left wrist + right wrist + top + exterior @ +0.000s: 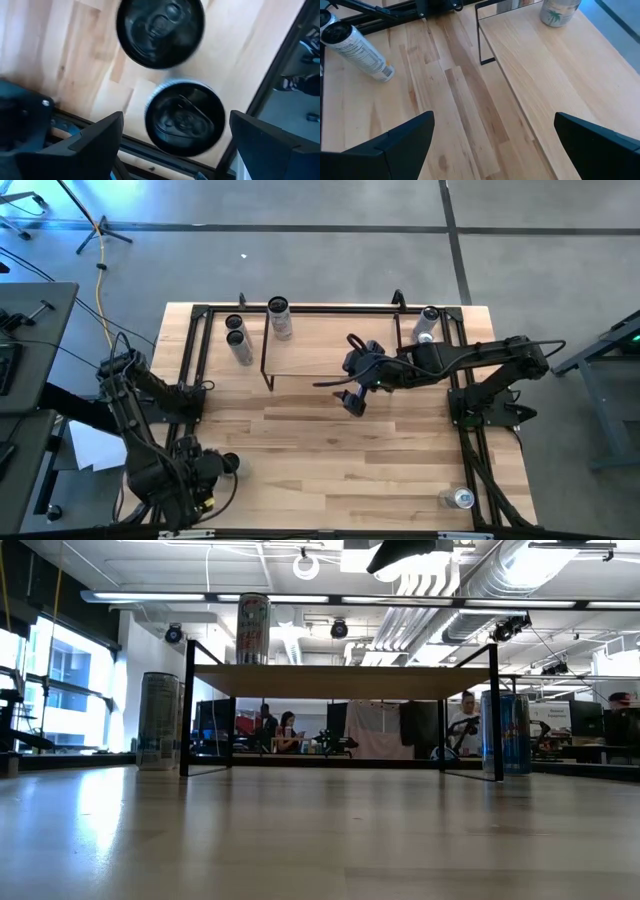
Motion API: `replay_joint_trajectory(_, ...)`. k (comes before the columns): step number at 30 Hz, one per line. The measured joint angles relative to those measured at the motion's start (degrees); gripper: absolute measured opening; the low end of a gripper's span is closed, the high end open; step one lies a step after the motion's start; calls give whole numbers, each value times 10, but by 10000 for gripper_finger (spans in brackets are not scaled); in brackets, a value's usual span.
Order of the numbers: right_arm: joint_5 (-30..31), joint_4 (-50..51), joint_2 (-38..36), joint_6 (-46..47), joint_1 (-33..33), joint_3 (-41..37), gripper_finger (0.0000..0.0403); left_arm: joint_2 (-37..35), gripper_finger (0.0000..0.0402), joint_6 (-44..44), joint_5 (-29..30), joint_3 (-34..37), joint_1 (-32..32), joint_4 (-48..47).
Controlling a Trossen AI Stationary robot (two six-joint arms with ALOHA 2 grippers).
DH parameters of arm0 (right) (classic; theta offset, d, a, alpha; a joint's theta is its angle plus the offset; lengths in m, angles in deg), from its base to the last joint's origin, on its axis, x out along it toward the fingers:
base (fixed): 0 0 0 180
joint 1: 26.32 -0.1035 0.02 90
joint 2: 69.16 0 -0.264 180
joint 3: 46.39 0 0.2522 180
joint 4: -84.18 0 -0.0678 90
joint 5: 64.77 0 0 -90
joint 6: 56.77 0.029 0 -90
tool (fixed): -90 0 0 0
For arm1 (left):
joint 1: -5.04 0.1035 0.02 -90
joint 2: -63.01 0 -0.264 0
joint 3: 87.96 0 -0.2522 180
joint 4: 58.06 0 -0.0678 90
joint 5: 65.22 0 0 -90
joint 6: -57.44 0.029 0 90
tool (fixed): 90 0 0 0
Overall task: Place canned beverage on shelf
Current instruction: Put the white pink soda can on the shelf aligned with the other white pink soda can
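The shelf (330,345), with a light wood top on thin black legs, stands at the table's far middle. One tall can (280,318) stands on its top at the far left corner. My left gripper (210,467) hangs at the near left corner, open and pointing straight down. Its fingers stand on either side of a black-topped can (183,117) without touching it. A second black-topped can (160,31) stands close beside the first one. My right gripper (355,395) hovers open near the shelf's front edge (520,115), holding nothing.
Two cans (238,337) stand on the table left of the shelf, one (428,322) stands right of it, and another (462,498) is at the near right corner. A black rail frame (195,360) runs around the table's edges. The table's middle is bare wood.
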Motion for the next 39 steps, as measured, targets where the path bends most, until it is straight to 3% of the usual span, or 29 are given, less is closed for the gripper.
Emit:
replay_joint_trajectory(8, 2, 0, 0, 0, 0, 0, 398, -1, 337, 2, -34, 41, 5, 67)
replay_joint_trajectory(25, 1, 0, 0, 4, 0, 0, 398, 0, 334, 4, -31, 99, 9, 126)
replay_joint_trajectory(30, 1, 0, 0, 4, 0, 0, 398, 0, 307, 8, -31, 99, 9, 126)
replay_joint_trajectory(37, 1, -1, 0, 4, 0, 0, 398, -1, 220, 8, -31, 98, 9, 126)
replay_joint_trajectory(39, 1, -1, 0, 4, 0, 0, 398, -3, 215, 3, -32, 98, 9, 126)
